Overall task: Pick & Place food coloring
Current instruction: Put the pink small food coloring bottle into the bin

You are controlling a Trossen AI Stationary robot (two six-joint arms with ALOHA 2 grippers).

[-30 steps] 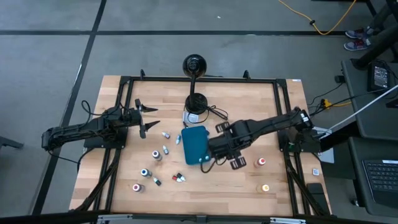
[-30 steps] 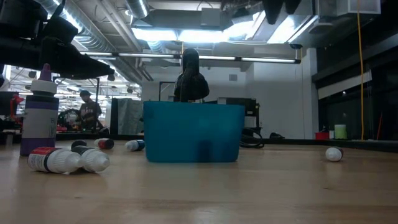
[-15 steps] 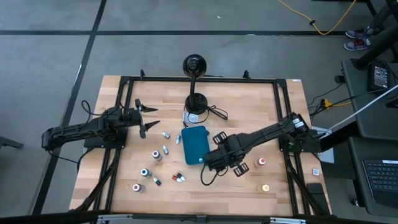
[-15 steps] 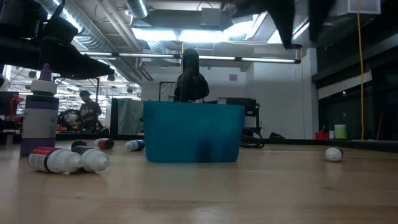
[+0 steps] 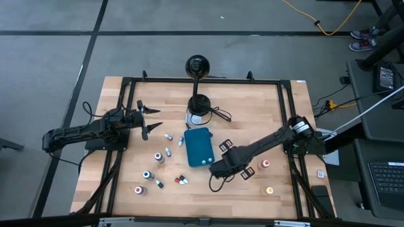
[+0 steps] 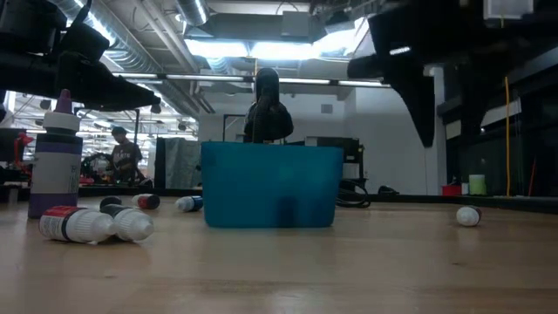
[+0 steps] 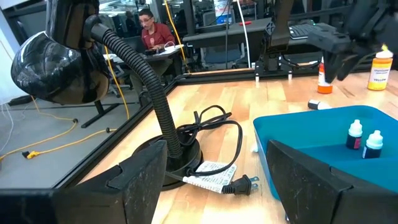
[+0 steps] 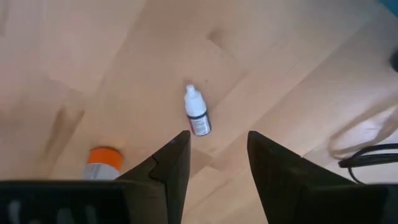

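Beyond the right gripper (image 8: 214, 155), open-jawed, lies a food coloring bottle (image 8: 197, 117).

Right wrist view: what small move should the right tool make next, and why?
Probably ease the right tool down over the white-capped bottle. Its fingers are open and the bottle lies untouched on the table, just ahead of the gap. The orange-capped bottle lies off to one side. The left tool waits open.

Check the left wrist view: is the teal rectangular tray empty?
No, two small white-capped bottles stand upright inside the teal rectangular tray.
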